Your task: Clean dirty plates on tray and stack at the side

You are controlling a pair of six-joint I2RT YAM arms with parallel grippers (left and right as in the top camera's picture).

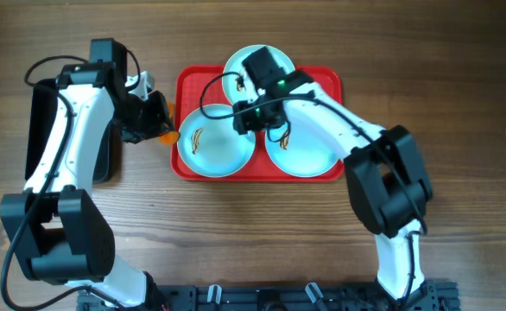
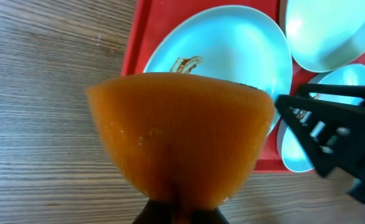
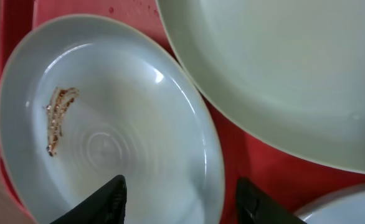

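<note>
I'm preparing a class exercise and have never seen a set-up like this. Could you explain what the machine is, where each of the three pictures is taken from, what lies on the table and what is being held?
Two robot arms stand at a wooden table. One picture looks down from above; the other two come from cameras on each arm's wrist.

On the table lies a red tray with three pale plates: the front left plate has a brown smear, as does the front right plate, and the back plate is partly hidden. A black bin sits at the left.

The left gripper holds an orange sponge beside the tray. The right gripper hovers with open jaws over the front left plate's rim.
</note>
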